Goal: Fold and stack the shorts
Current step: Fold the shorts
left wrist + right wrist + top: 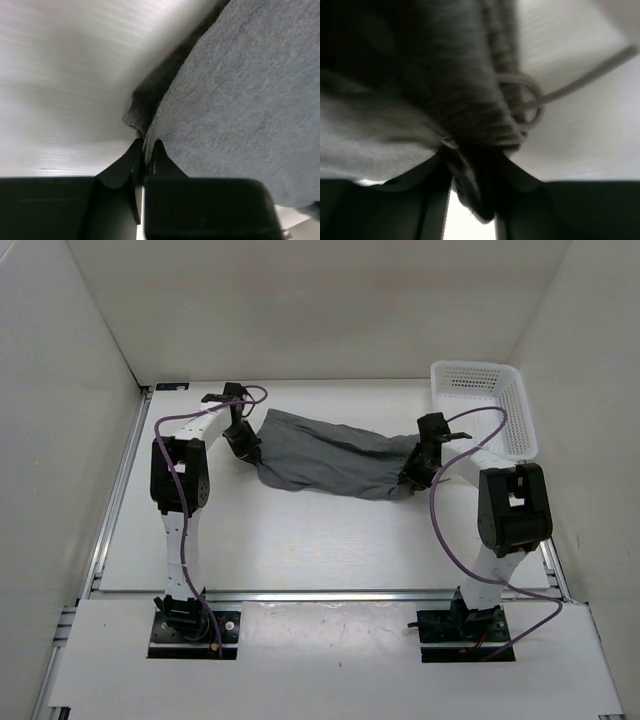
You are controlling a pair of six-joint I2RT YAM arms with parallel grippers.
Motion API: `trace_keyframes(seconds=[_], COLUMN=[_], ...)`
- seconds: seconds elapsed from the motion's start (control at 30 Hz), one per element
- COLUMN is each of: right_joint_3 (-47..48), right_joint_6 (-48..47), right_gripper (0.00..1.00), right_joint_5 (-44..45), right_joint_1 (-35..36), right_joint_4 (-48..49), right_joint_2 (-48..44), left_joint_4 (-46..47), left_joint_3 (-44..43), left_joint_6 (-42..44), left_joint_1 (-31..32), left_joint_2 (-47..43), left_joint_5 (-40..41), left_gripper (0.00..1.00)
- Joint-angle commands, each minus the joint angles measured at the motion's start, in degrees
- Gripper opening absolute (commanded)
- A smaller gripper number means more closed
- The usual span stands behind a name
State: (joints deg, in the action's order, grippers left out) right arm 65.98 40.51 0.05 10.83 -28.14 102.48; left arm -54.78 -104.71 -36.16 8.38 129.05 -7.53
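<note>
The grey shorts (330, 455) hang stretched between my two grippers over the far half of the table. My left gripper (247, 450) is shut on the shorts' left edge; in the left wrist view its fingertips pinch a fold of grey fabric (235, 100) at the gripper (146, 147). My right gripper (415, 475) is closing on the right end. In the right wrist view a bunch of fabric (445, 85) sits between the jaws of the gripper (472, 155), and the pale drawstring (530, 102) loops beside it.
A white mesh basket (485, 405) stands at the far right corner, just behind the right arm. White walls enclose the table on three sides. A metal rail (330, 593) runs along the table's near edge.
</note>
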Motion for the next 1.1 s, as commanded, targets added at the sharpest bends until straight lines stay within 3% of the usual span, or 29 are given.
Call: trace_keyframes(seconds=[0.0,0.13,0.5,0.6,0.8,0.87,0.9,0.93,0.97,1.0,1.03,1.07], right_joint_3=[3.45,3.38,-6.02,-9.28,-18.59,-22.01,-23.07,-23.78,-23.79,-23.79,-23.79,-21.87], right_joint_6=[-1.22,-1.75,-1.14,-2.45,-2.46,-2.46,-1.85,-1.84,-1.32,-1.31,-1.31,-1.31], right_gripper=[0.35,0.16,0.08,0.01,0.01,0.11,0.44,0.62,0.76,0.89,0.92,0.95], right_joint_5=[1.34,4.07,11.01,11.02,9.01,8.47,7.86,7.86,8.55,9.25,10.04,10.92], right_joint_1=[3.58,7.7,7.72,7.71,7.71,7.71,8.5,9.29,10.08,10.09,10.09,10.09], right_joint_4=[-1.91,-3.49,-4.55,-4.55,-6.31,-7.45,-8.41,-9.2,-10.08,-11.14,-13.32,-14.39], right_joint_2=[2.37,1.68,-6.93,-10.53,-18.97,-22.38,-23.71,-25.03,-27.74,-28.99,-31.26,-32.24], left_joint_4=[1.17,1.17,1.17,1.17,0.03,0.03,0.03,0.03,-0.58,-0.59,-1.11,-1.11], left_joint_3=[-1.65,3.27,21.18,26.98,37.63,41.94,43.17,44.92,44.94,45.72,45.73,45.03], left_joint_6=[-1.53,-3.12,-1.89,-1.89,-1.89,-1.89,-1.89,-1.89,-1.89,-1.89,-1.89,-1.89], left_joint_1=[1.2,-0.11,-2.05,-2.05,-2.05,-2.05,-1.44,-0.66,-0.65,-0.13,-0.12,-0.12], left_joint_2=[-2.12,-8.54,-27.44,-33.15,-43.6,-45.29,-45.82,-45.82,-45.82,-45.82,-45.82,-45.82], left_joint_5=[-0.04,5.24,10.25,10.25,10.78,8.86,7.89,7.01,6.48,6.48,7.17,8.74], left_gripper=[0.1,0.1,0.1,0.1,0.1,0.1,0.24,0.36,0.54,0.73,0.97,1.0])
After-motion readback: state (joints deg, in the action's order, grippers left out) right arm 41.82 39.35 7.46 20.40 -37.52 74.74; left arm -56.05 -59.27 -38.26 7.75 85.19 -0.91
